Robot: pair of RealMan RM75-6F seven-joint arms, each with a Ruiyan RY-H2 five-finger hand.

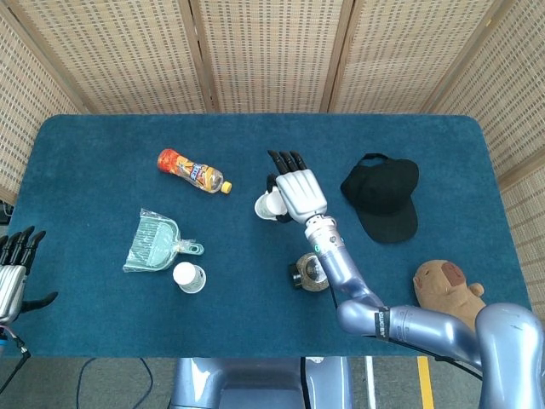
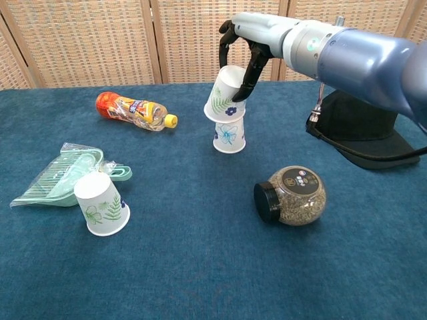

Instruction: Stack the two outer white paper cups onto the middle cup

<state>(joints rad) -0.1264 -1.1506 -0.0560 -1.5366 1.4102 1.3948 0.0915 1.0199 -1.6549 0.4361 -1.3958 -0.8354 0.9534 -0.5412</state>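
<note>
On the blue-clothed counter (image 2: 200, 267), the robot's right hand (image 2: 241, 50) is grasping a leaf-printed paper cup (image 2: 223, 102) upside down, fingers (image 2: 255, 70) curled around its wall, just above the middle cup (image 2: 229, 137). The carried cup is tilting, its rim offset toward the snack bottle (image 2: 135, 111) side of the middle cup. Judging by this, the placement calls for levelling the cup, centring its mouth over the middle cup's base, then lowering straight down before letting go; a skewed descent could topple the target. The left hand (image 1: 12, 277) is held above the counter's left end, fingers spread, holding nothing. The other outer cup (image 2: 101, 205) is waiting, well away from the middle cup, beside the green dustpan (image 2: 60, 177).
</note>
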